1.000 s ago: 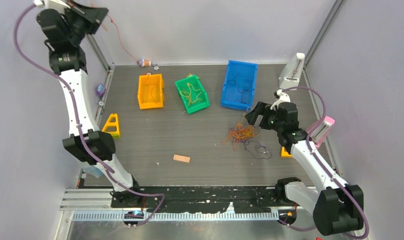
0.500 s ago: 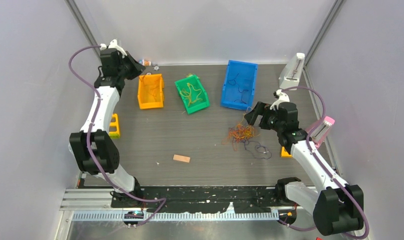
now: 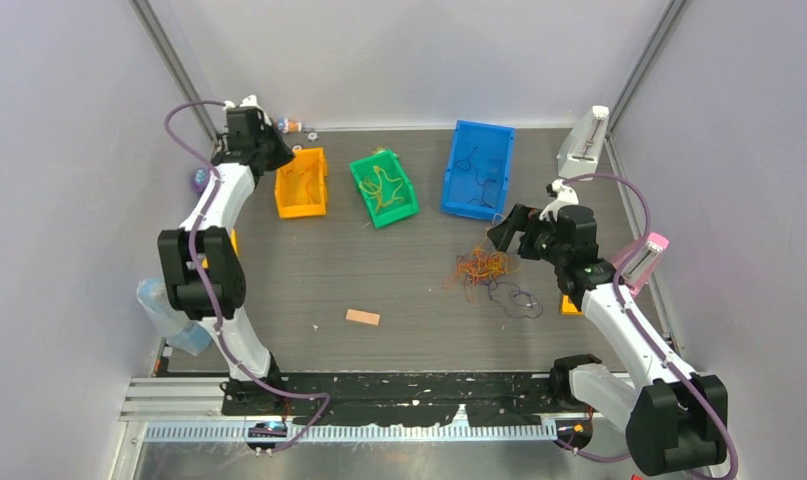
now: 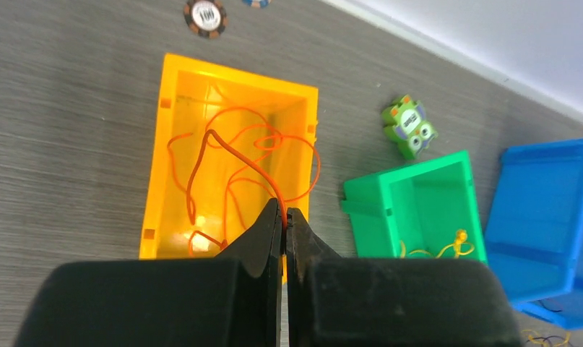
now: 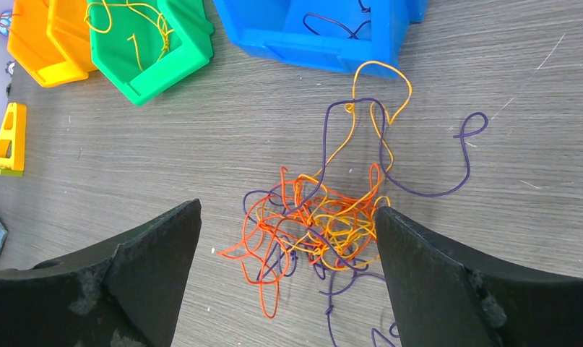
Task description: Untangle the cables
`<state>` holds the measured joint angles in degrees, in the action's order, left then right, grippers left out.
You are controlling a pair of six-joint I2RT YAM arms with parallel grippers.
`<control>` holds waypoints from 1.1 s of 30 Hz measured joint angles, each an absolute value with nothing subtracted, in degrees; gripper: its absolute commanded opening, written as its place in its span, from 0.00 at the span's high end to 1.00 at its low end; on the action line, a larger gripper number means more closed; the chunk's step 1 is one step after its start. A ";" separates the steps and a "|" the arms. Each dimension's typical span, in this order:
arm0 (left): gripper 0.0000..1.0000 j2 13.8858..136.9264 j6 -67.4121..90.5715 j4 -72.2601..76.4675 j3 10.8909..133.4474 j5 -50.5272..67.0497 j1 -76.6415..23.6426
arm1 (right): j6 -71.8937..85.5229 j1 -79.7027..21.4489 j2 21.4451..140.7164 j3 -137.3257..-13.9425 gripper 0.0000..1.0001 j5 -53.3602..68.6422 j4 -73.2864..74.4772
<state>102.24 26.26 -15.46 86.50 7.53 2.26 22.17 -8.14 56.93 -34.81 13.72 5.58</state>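
Nearest to us, the right fingers stand wide open and hold nothing. They hang well above the table, over the knot of cables. In this knot orange, yellow and dark purple cables lie crossed over each other, and some purple loops spread out beside it. Farther back stand three bins: the blue bin holds a few dark cables, the green bin yellow ones, the orange bin orange ones. Over the orange bin the left fingers are fully closed on one orange cable, whose other end lies inside the bin. We judge the work as partly done: each bin has some cables, but many are not yet pulled out of the knot.
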 measured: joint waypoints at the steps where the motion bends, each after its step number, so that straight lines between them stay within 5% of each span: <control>1: 1.00 103.66 26.20 -15.97 87.07 7.40 1.98 | 22.17 -8.14 56.84 -34.79 0.05 13.74 5.61; 11: 1.00 119.59 26.37 -22.20 97.38 10.59 0.97 | 22.17 -8.14 55.27 -34.37 0.05 13.85 5.67; 13: 0.91 122.21 26.55 -23.44 99.07 11.68 0.97 | 22.17 -8.14 55.22 -34.35 0.05 13.82 5.67; 17: 0.58 125.10 26.68 -27.03 100.09 13.37 0.97 | 22.15 -8.14 55.22 -34.35 0.05 13.80 5.89; 20: 0.45 125.10 26.52 -28.82 100.29 13.52 0.97 | 21.89 -8.14 55.48 -34.44 0.05 12.95 7.22; 27: 0.31 118.87 24.82 -30.79 99.90 11.35 0.34 | 20.84 -8.54 62.57 -38.09 0.00 8.01 14.44; 33: 0.27 108.99 22.94 -31.29 99.46 8.75 -2.04 | 20.64 -10.94 72.27 -41.58 0.13 4.62 18.02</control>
